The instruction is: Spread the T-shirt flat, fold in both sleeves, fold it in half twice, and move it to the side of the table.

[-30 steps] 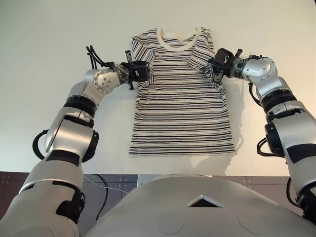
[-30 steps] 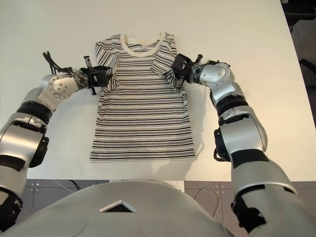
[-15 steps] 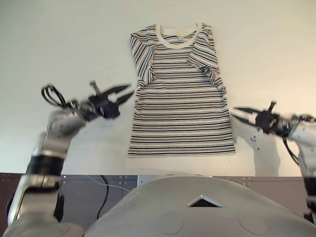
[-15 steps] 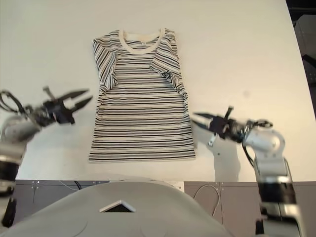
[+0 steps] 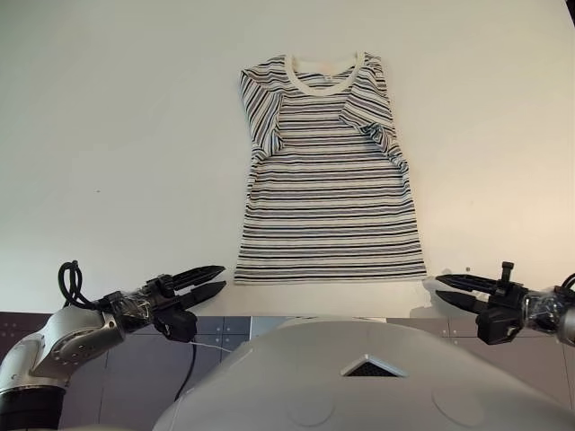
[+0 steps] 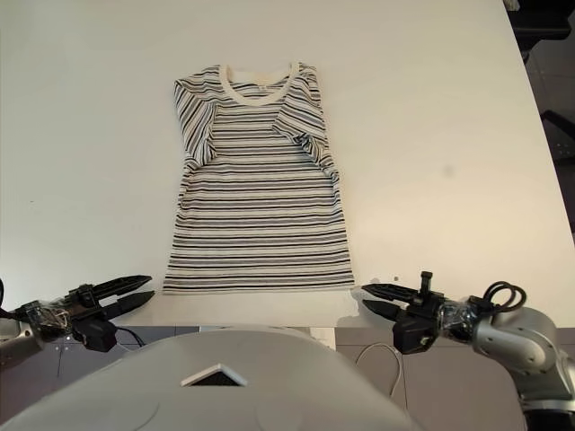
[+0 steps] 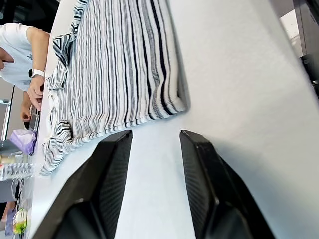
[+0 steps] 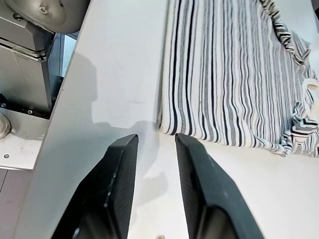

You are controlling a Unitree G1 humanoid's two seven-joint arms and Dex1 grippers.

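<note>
Two claws sit at the near edge of the worktop [image 5: 117,135], each with its fingers parted and nothing between them: the left claw [image 5: 220,277] off the hem's left corner, the right claw [image 5: 440,285] off its right corner. The T-shirt [image 5: 328,180] lies flat mid-worktop, sleeves folded in, collar toward the far edge.

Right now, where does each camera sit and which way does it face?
Left eye view: head, facing forward and down onto the striped T-shirt on the table; left gripper and right gripper show low.
Right eye view: same head, same scene.
Left wrist view: left wrist, facing along its fingers to a hem corner.
Right wrist view: likewise, its fingers toward the opposite hem corner.
</note>
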